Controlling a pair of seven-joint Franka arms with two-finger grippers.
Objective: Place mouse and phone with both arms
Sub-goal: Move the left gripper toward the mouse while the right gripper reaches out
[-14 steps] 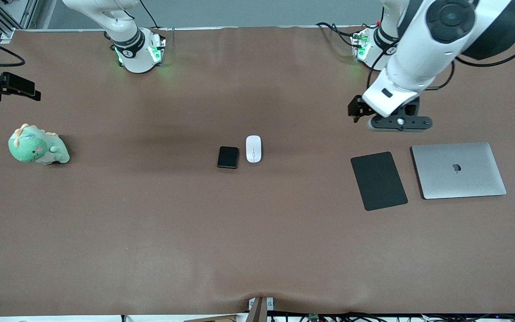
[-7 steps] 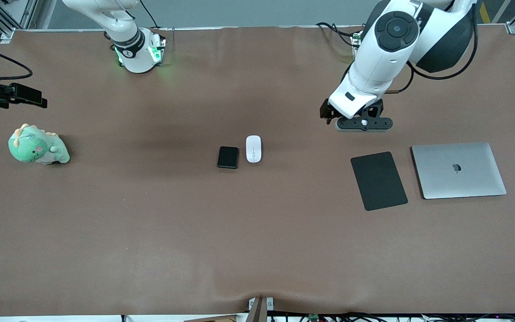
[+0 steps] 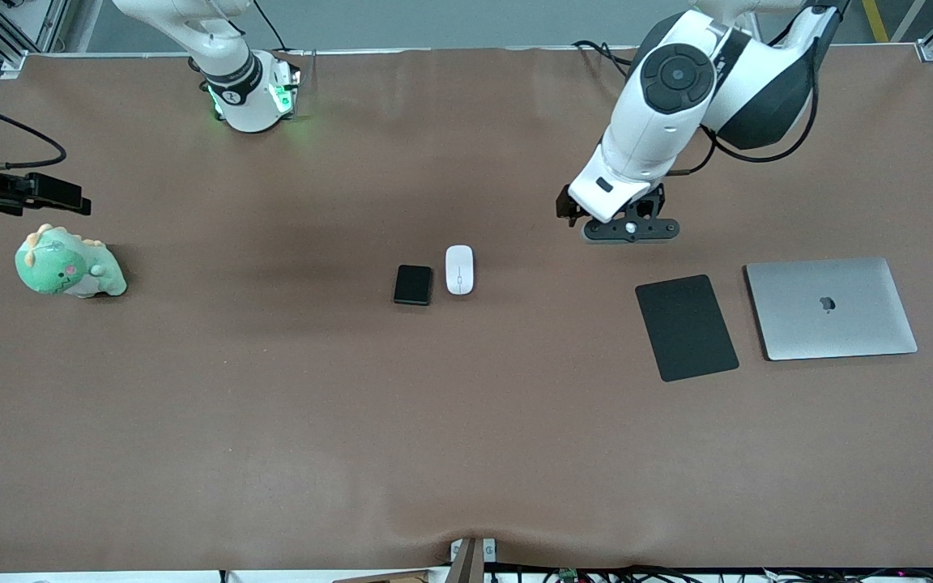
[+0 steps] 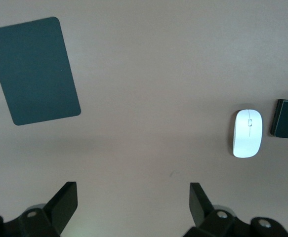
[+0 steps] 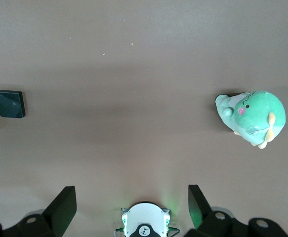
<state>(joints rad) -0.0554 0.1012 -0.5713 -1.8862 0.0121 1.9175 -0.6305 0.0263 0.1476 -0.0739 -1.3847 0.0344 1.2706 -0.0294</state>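
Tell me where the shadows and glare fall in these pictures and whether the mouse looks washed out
Front view: a broad soft shadow band crosses the table around the phone and mouse. Left wrist view: the mouse is overexposed, glowing white. Right wrist view: a broad soft shadow band across the table, green glow at the arm's base.

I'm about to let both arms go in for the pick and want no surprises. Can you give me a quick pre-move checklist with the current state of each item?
1. Left gripper open and holding nothing: ok.
2. Right gripper open and holding nothing: ok.
3. Mouse flat on the table with nothing on it: ok.
4. Phone flat beside the mouse, on the side toward the right arm's end: ok.
5. Gap between mouse and phone wide enough for a finger: cannot tell; they lie close, apart but only narrowly.
6. Left gripper over the mouse: not ok; it is over bare table toward the mouse pad.
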